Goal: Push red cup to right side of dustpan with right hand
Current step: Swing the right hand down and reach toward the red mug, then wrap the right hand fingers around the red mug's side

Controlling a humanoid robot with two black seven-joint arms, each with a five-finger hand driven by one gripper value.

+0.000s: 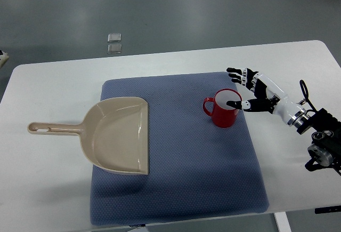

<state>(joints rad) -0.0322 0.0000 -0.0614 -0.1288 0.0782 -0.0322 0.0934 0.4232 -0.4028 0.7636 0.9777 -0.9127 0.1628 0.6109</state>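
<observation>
A red cup (223, 109) stands upright on the blue mat (181, 162), its handle pointing left. The beige dustpan (114, 134) lies on the mat's left part, with its long handle reaching left over the white table. My right hand (246, 89) comes in from the right edge and sits just right of the cup. Its fingers are spread, and the thumb tip rests at the cup's right rim. Nothing is held. A bit of the left arm shows at the left edge.
The white table (48, 189) carries the mat in its middle. The grey floor lies beyond the far edge, with two small square plates (114, 42) on it. The table's right edge is close behind my right wrist (298, 119).
</observation>
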